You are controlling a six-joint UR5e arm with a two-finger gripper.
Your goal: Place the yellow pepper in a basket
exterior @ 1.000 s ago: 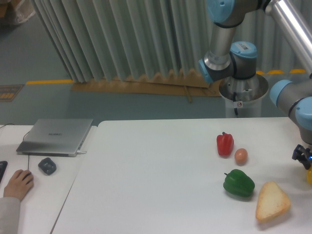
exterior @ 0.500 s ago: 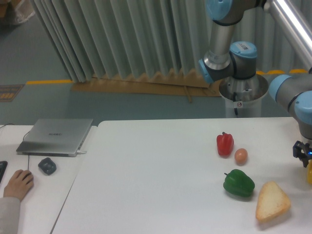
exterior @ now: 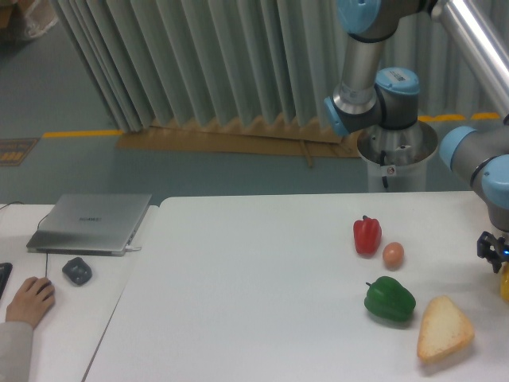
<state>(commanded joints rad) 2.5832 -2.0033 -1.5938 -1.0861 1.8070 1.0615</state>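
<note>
Nearest, the bread wedge (exterior: 444,328) and green pepper (exterior: 390,299) lie near the table's (exterior: 238,318) right front, wide bare surface to their left. At the right frame edge, the gripper (exterior: 495,248) stands just above a yellow pepper (exterior: 505,285) sliver; its grip cannot be told. Farther: egg (exterior: 393,255), red pepper (exterior: 367,235).

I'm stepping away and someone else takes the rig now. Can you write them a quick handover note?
Pincer: at the right frame edge, mostly cut off; cannot tell if open or shut.
Yellow pepper: only a yellow sliver shows just below the pincer, at the frame edge; whether it is gripped is unclear.
Basket: not in view.
Also on the table: red pepper, egg, green pepper, bread wedge.
Done: nothing confirmed.
Left: secure the yellow pepper, carry it to the basket, release.
</note>
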